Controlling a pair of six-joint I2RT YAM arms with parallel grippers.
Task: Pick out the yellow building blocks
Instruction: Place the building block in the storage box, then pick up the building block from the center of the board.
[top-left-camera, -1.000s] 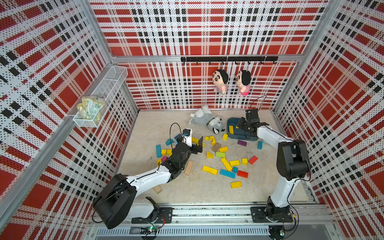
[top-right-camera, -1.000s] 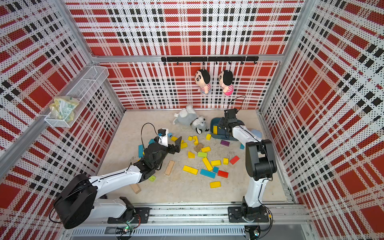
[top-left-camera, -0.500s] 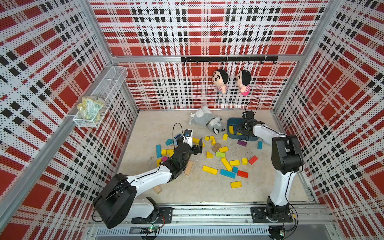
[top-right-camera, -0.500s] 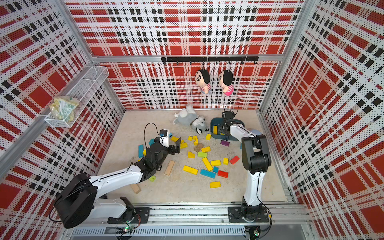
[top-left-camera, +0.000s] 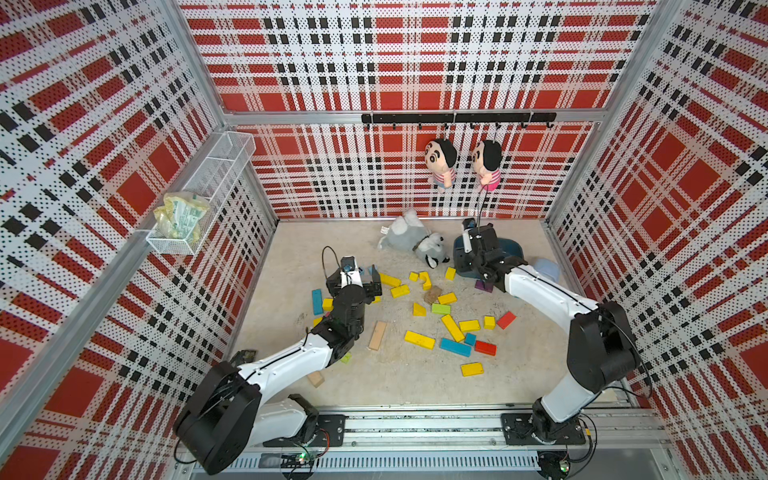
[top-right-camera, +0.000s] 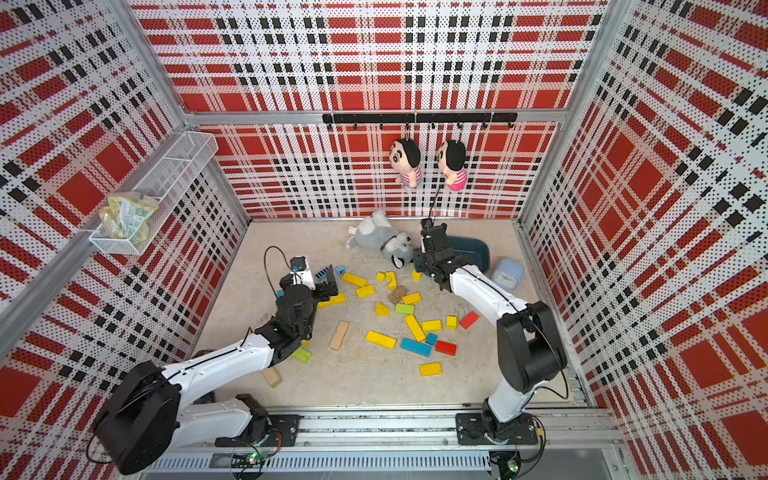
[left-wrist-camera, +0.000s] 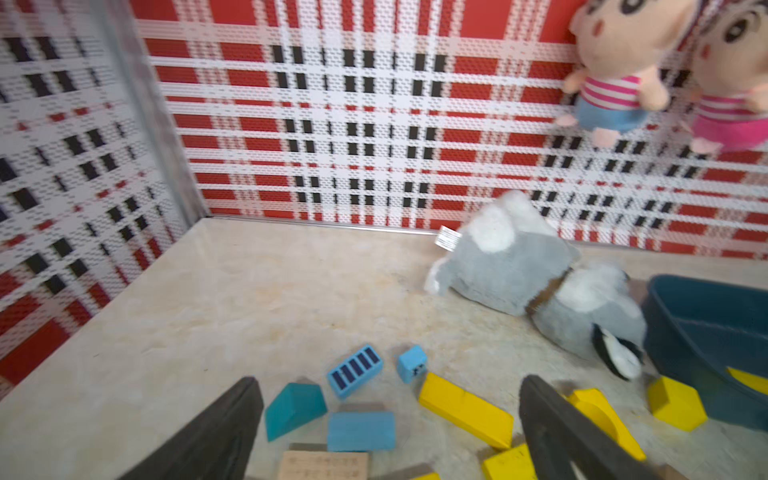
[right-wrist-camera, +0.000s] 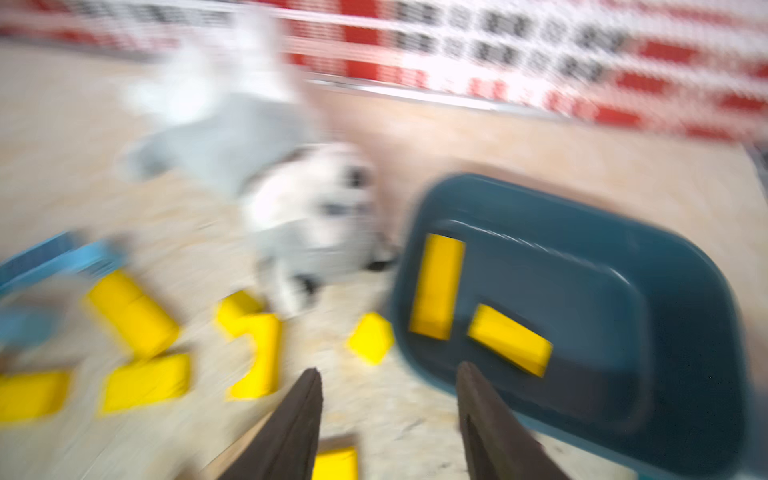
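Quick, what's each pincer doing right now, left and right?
Left pincer: open wide, holding nothing.
Right pincer: open, holding nothing.

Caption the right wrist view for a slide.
Right gripper, jaws apart, near a teal bin holding two yellow blocks.

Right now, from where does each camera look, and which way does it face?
Both top views: high above the front rail, looking down towards the back wall; left arm and right arm show whole.
Left wrist: low over the floor, facing the back wall, grey plush dog and dark blue bin; only the open left gripper shows.
Right wrist: blurred, tilted down at the bin holding two yellow building blocks; only the open right gripper shows.
Shared: both wrist views show dog and bin.
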